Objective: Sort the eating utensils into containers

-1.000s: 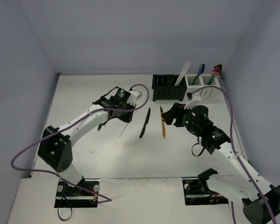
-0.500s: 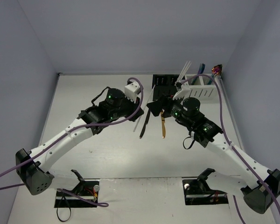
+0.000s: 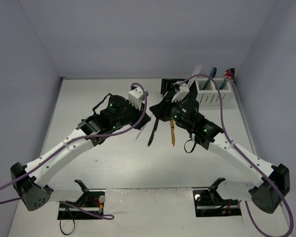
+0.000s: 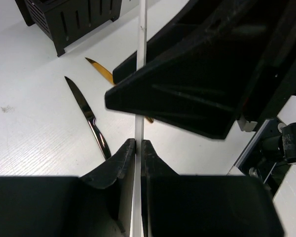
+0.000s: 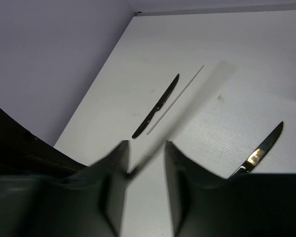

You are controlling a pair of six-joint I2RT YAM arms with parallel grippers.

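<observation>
My left gripper (image 3: 147, 118) (image 4: 138, 143) is shut on a thin white chopstick (image 3: 141, 132) (image 4: 142, 39), held above the table's middle. My right gripper (image 3: 160, 109) (image 5: 145, 143) is open and right in front of the left one. The chopstick's blurred end (image 5: 202, 94) passes between its fingers. A black knife (image 3: 153, 132) (image 4: 86, 116) (image 5: 155, 107) and a gold knife (image 3: 172, 133) (image 4: 101, 71) lie side by side on the table below. The black caddy (image 3: 166, 85) (image 4: 74, 17) is partly hidden behind the right gripper. The white caddy (image 3: 213, 94) stands to its right.
White chopsticks (image 3: 197, 71) stand in the black caddy. Blue utensils (image 3: 212, 74) and an iridescent one (image 3: 229, 74) stand in the white caddy. A thin white stick (image 5: 175, 98) shows beside the black knife. Walls close the table's left, back and right.
Both arms have swung in toward the middle. The left gripper has carried the chopstick to the right. The right gripper has moved left to meet it above the knives.
</observation>
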